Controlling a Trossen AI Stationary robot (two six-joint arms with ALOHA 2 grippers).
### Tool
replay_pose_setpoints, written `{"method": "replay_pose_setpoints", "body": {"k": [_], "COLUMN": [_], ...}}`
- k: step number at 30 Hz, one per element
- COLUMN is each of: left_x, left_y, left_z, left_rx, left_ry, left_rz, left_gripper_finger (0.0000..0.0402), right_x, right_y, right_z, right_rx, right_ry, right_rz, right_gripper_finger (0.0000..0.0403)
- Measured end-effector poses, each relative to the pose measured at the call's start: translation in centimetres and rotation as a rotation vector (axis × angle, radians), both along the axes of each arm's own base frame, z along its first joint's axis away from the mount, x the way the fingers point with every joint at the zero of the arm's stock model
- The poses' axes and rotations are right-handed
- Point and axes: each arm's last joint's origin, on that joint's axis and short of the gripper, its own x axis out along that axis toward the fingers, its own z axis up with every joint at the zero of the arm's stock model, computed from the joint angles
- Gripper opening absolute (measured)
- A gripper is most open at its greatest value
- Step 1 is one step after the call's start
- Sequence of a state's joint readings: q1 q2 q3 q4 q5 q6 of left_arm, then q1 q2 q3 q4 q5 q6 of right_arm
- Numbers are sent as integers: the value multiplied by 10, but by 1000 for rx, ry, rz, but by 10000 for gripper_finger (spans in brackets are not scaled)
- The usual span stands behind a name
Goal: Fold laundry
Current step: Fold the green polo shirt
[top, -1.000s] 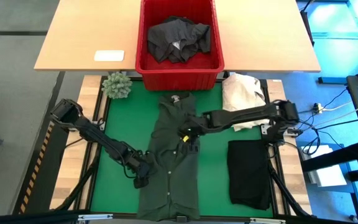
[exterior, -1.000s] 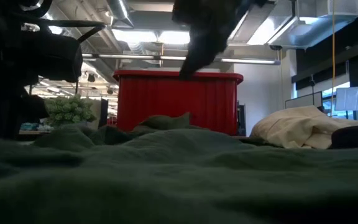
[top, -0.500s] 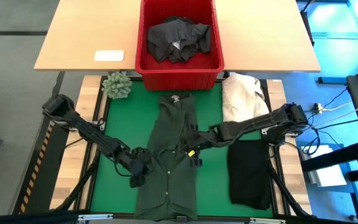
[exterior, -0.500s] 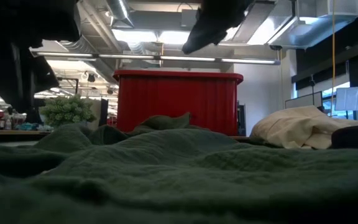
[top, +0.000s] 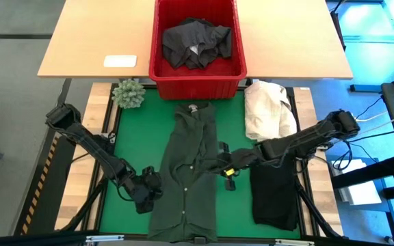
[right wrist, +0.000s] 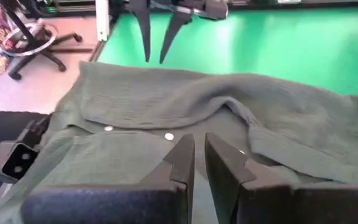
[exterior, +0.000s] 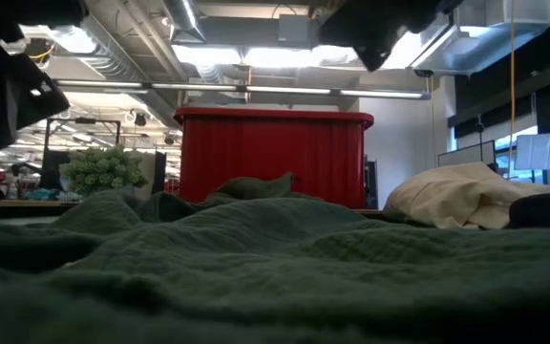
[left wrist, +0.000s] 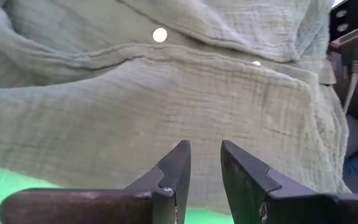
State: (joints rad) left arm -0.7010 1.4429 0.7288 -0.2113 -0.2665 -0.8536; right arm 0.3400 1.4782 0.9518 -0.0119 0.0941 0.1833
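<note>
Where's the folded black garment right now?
In the high view the folded black garment lies on the green mat's right side, below the cream cloth heap, right of the green shirt.

The dark green shirt (left wrist: 166,106) was matt, crinkled cloth with small glossy buttons (left wrist: 160,35). The red basket (top: 197,75) looked like smooth plastic, the table (top: 94,37) pale matt wood, and the green mat (top: 135,137) flat.

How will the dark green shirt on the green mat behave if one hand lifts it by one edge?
The dark green shirt will probably droop: its crinkled cloth already lies in soft folds. It looks light and thin. Lying flat and long, it would likely trail across the green mat.
</note>
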Motion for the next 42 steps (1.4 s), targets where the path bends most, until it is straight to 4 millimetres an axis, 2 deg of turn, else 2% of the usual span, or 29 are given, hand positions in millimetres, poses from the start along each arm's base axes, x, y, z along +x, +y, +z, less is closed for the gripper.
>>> {"method": "replay_pose_setpoints", "body": {"k": [7, 12, 15, 21, 24, 28, 33, 42], "left_x": [-6, -14, -18, -21, -25, -26, -25, -21], "left_y": [-12, -22, -27, -32, -36, -38, -37, -39], "left_z": [3, 0, -5, -8, -7, -7, -7, -3], "left_rx": [-10, 68, 143, 168, 189, 218, 230, 219], "left_ry": [-40, -60, -73, -75, -80, -91, -103, -153], "left_rz": [-66, -171, -222, -279, -324, -373, -379, -389], "left_gripper_finger": [84, 84, 84, 84, 84, 84, 84, 84], "right_x": [-21, -26, -22, -18, -21, -27, -35, -35], "right_y": [28, 45, 47, 51, 58, 69, 79, 78], "right_z": [-1, -5, -13, -28, -30, -34, -47, -52], "right_rx": [-13, -30, -39, -14, -18, -98, -259, -286], "right_ry": [-44, -38, -26, 44, 53, 41, 77, 99], "right_rz": [75, 139, 141, 189, 288, 372, 453, 460], "right_gripper_finger": [39, 39, 39, 43, 54, 78, 109, 115]}}
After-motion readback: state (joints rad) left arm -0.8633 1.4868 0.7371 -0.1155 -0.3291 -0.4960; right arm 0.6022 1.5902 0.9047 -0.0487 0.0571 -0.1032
